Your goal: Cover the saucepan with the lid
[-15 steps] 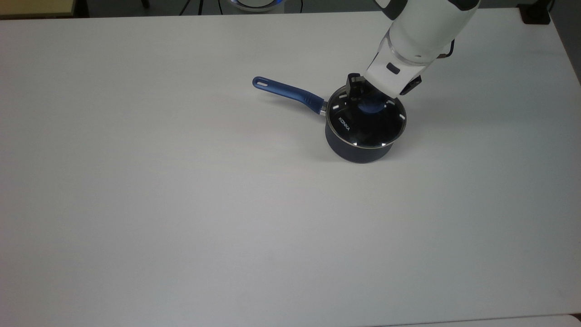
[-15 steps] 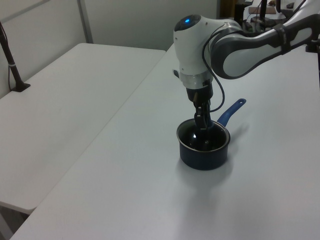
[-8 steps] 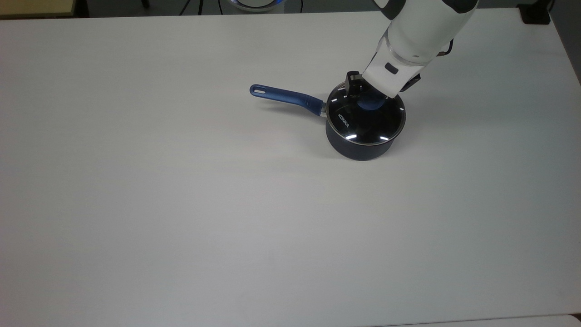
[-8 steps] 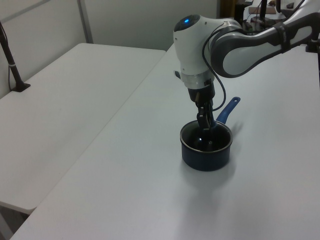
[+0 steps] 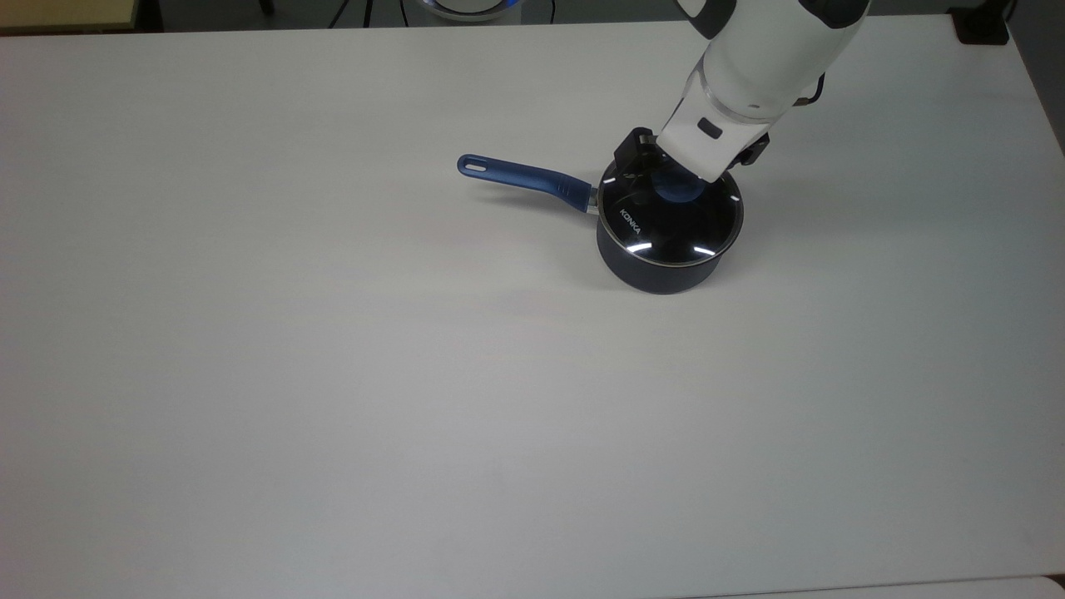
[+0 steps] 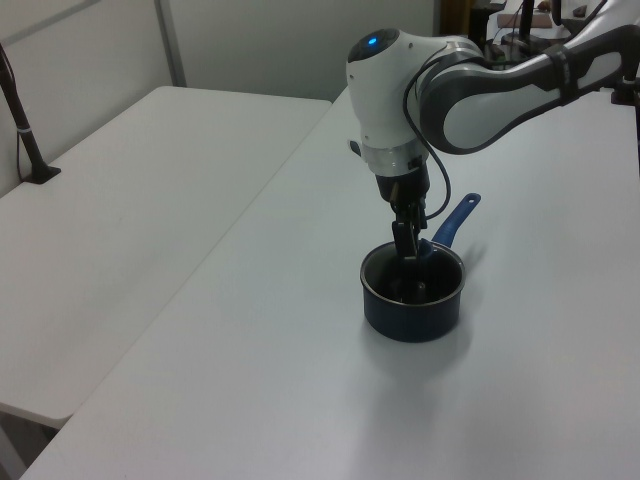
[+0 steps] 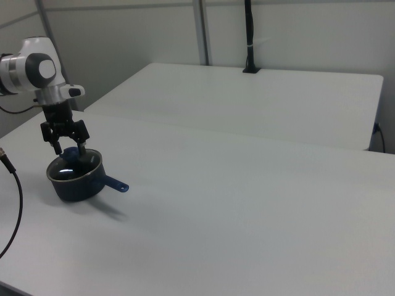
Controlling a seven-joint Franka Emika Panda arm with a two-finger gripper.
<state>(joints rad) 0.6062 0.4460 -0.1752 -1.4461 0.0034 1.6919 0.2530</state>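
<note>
Toward the far right part of the desk (image 5: pixel 333 374) in the top view, the lid (image 5: pixel 671 220) lay flat on the saucepan (image 5: pixel 657 279), its metal rim matching the pan's rim all the way round, so I would judge that you had the placing itself done. The gripper (image 7: pixel 65 143) stood over the blue knob (image 5: pixel 676 191) with its fingers (image 7: pixel 82 143) spread apart, one to each side of the knob and gripping nothing (the right view showed the gap plainly). What was left, as I read it, was only to lift the arm straight up and clear. The pan's handle (image 5: pixel 522 175) pointed toward the top view's left, well away from the fingers, so it should not have caught on a vertical retreat. You had plenty of room: bare desk stretched to the top view's left and near edges, and the pan sat well in from the far edge and the right edge. The one risk I saw was a finger brushing the knob and nudging the lid.
</note>
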